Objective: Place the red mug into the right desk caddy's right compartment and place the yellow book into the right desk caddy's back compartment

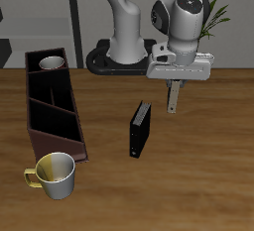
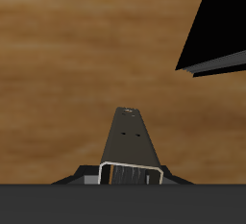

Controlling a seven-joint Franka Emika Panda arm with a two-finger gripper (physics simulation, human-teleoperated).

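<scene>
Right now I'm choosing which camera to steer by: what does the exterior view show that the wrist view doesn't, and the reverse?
Only the exterior view shows the right desk caddy, the red mug in its far end section, and the yellow-and-white mug. Only the wrist view gives a close look along the gripper fingers. Both show the empty gripper, the black book and the table.
</scene>
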